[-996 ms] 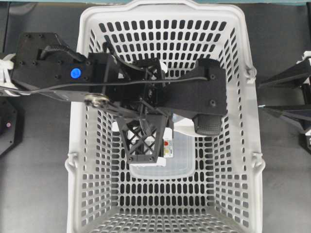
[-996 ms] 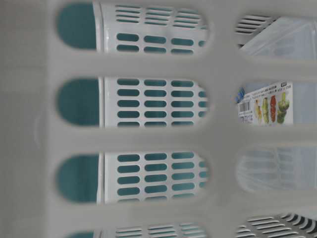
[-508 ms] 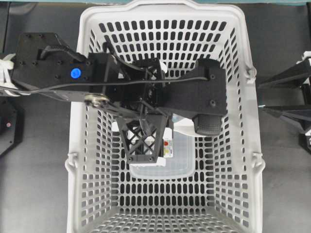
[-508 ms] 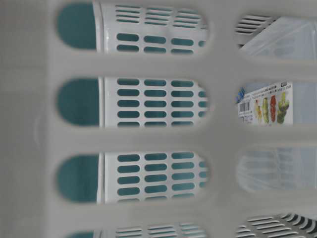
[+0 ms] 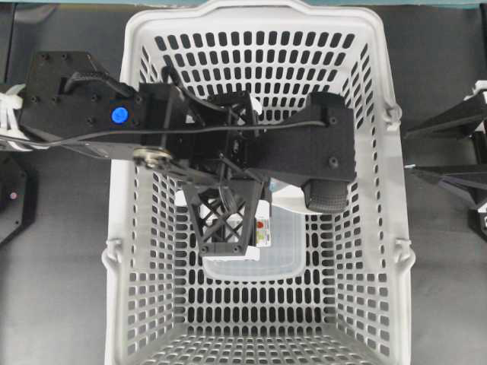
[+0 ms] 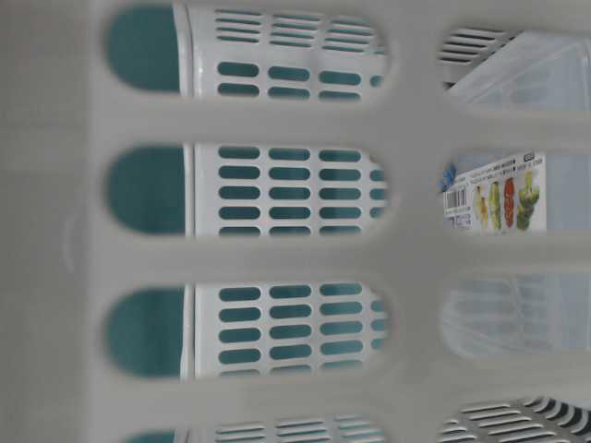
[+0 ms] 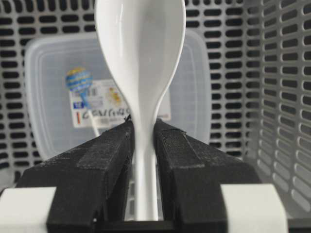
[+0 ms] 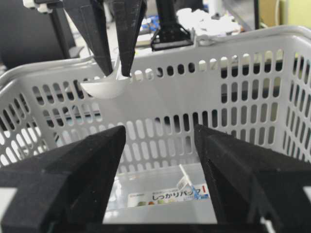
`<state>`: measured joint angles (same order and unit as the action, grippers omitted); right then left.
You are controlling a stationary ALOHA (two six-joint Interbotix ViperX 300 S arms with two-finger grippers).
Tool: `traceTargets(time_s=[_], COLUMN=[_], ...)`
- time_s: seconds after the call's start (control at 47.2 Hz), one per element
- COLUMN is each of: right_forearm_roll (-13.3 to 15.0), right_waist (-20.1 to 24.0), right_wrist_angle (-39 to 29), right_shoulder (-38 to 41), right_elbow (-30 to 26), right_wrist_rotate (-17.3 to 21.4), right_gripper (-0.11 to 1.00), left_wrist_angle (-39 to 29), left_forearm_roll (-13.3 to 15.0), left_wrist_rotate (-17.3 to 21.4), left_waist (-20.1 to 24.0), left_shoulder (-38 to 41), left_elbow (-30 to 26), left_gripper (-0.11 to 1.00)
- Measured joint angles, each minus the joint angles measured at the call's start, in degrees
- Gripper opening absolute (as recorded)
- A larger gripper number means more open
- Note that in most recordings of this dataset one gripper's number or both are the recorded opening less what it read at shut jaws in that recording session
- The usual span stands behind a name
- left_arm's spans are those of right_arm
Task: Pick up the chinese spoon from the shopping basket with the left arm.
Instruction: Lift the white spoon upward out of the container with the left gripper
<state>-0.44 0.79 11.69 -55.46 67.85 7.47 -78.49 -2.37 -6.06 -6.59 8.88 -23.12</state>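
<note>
The glossy white chinese spoon point(image 7: 141, 53) is clamped by its handle between the fingers of my left gripper point(image 7: 144, 124). Its bowl points out under the left wrist camera. In the right wrist view the left gripper point(image 8: 116, 73) points down and holds the spoon point(image 8: 102, 88) at about the height of the rim of the light-grey shopping basket point(image 8: 233, 97). In the overhead view the left arm point(image 5: 304, 148) reaches across the basket point(image 5: 380, 251) and hides its own gripper. My right gripper point(image 8: 159, 131) is open and empty, at the basket's right side point(image 5: 407, 152).
A clear lidded food container point(image 7: 43, 97) with a printed label lies on the basket floor below the spoon point(image 5: 266, 258). A blue-wrapped lollipop point(image 7: 79, 80) rests on its lid. The table-level view looks through the basket wall point(image 6: 277, 254) at the container point(image 6: 517, 314).
</note>
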Motion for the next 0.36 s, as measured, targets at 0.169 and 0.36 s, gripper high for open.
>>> traceTargets(time_s=[0.169, 0.36], right_forearm_roll=[0.00, 0.00], right_waist=[-0.09, 0.00], right_wrist_angle=[0.00, -0.09], right_shoulder=[-0.09, -0.09], right_elbow=[0.09, 0.26], right_wrist_rotate=[-0.09, 0.00], right_gripper=[0.57, 0.57], left_wrist_angle=[0.00, 0.00], left_forearm_roll=[0.00, 0.00], left_wrist_rotate=[0.00, 0.00], left_waist=[0.00, 0.00], left_shoulder=[0.00, 0.00], left_elbow=[0.00, 0.00], left_gripper=[0.13, 0.13])
